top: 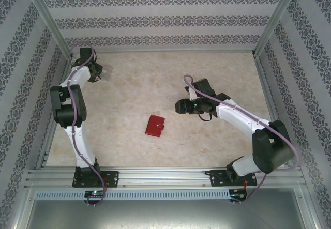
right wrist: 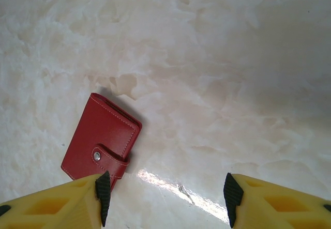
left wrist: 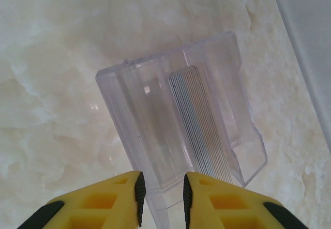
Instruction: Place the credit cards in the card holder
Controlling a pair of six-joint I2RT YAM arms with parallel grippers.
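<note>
yellow fingers (right wrist: 77, 200) with black pads are seen at the bottom of the right wrist view, where the right gripper (right wrist: 165, 193) is spread wide above the marbled table (right wrist: 217, 58) with nothing between its jaws. the red card holder (right wrist: 102, 138) is found lying flat and closed, its snap tab fastened, just beside one fingertip and near the middle of the table. well apart, at the far left corner, the left gripper (left wrist: 161, 198) is set with only a narrow gap, one finger on either side of the near edge of a clear plastic case (left wrist: 176, 115); whether that edge is clamped cannot be told. thin grey lines are seen inside the case.
</note>
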